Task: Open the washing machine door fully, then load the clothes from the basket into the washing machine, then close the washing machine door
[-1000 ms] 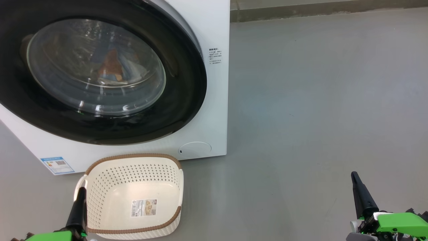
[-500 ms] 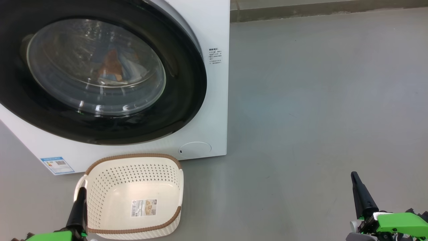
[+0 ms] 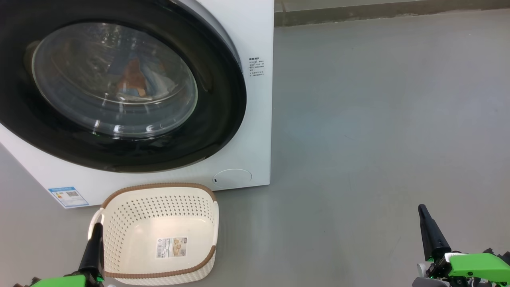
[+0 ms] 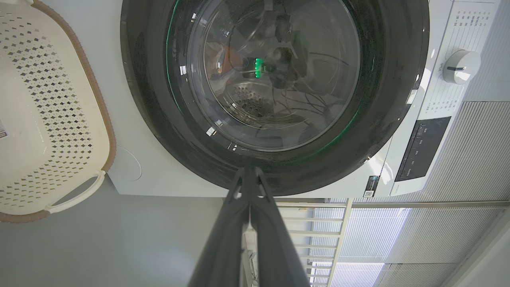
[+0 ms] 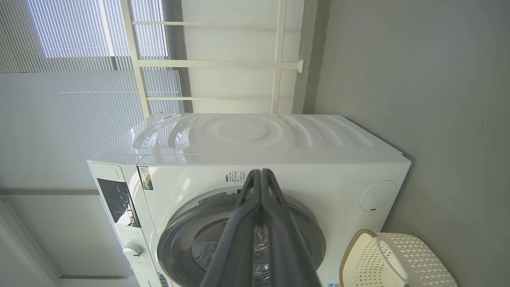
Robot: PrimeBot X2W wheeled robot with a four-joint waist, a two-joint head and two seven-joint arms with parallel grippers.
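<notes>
Cream basket [image 3: 131, 215] sits empty at lower left, clothes [image 3: 133, 81] visible behind the shut washing machine door [image 3: 223, 103]; left pincer [image 3: 97, 231] and right pincer [image 3: 422, 211] rest pressed together, work apparently done.

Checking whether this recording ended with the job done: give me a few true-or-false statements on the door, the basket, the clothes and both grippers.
1. The washing machine door is shut against the washing machine. True.
2. The clothes lie in the basket. False: the basket holds only the label sticker on its bottom; the clothes show behind the door's glass.
3. The left gripper and the right gripper are both shut with nothing between their fingers. True.
4. The basket stands on top of the machine. False: it sits on the floor in front of the machine, below the door.
</notes>
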